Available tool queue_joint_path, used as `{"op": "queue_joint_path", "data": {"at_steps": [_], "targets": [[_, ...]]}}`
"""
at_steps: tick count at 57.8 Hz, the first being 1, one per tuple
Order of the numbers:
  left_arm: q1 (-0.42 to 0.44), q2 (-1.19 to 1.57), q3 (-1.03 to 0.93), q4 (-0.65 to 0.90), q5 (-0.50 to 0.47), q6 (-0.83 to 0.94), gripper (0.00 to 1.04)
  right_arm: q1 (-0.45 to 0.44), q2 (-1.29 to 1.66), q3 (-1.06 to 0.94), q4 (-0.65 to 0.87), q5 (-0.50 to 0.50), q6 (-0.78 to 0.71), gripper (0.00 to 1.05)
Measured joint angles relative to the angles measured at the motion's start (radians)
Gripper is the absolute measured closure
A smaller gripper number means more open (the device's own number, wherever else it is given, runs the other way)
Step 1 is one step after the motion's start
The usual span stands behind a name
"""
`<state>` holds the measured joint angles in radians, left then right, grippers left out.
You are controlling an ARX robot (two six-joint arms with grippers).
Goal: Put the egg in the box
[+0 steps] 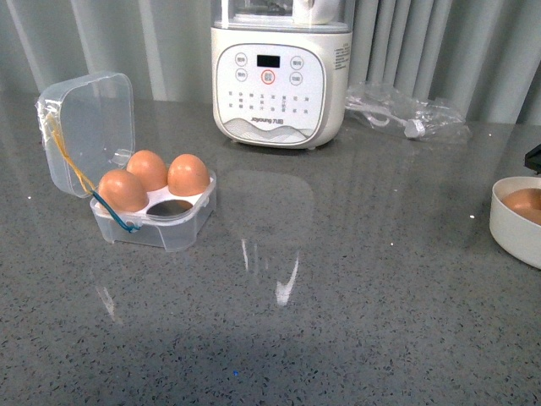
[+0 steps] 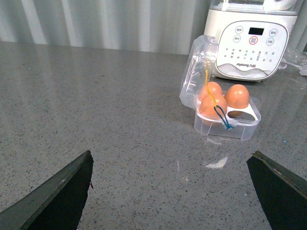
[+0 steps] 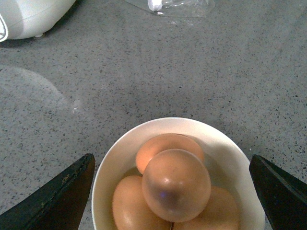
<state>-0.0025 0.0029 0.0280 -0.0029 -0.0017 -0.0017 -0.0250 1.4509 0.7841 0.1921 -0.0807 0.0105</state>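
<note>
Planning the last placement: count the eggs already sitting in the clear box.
3 in the box: leftmost egg, back egg, rightmost egg. The front cup is empty; none hidden.

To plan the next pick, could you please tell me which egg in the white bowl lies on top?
The egg in the middle of the white bowl: it alone shows whole, resting on the other eggs, which it partly hides.

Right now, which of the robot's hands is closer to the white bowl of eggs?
The right. The right hand hangs open just above the bowl; the left hand faces the box, over on the table's other side.
</note>
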Motion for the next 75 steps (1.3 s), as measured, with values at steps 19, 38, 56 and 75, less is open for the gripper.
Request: {"op": "queue_joint_path", "data": {"at_steps": [19, 38, 56, 75], "targets": [[0.0, 0.0, 0.0, 0.0, 0.0, 0.0, 0.07, -0.005, 0.051, 0.009, 0.023, -0.008, 0.021, 0.07], [0.0, 0.0, 0.0, 0.0, 0.0, 0.0, 0.07, -0.011, 0.055, 0.009, 0.027, -0.013, 0.03, 0.38], [0.0, 0.0, 0.0, 0.0, 0.0, 0.0, 0.07, -0.02, 0.041, 0.009, 0.016, -0.034, 0.031, 0.66], [0.0, 0.0, 0.0, 0.0, 0.0, 0.0, 0.07, 0.047, -0.091, 0.048, 0.021, -0.029, 0.028, 0.66]]}}
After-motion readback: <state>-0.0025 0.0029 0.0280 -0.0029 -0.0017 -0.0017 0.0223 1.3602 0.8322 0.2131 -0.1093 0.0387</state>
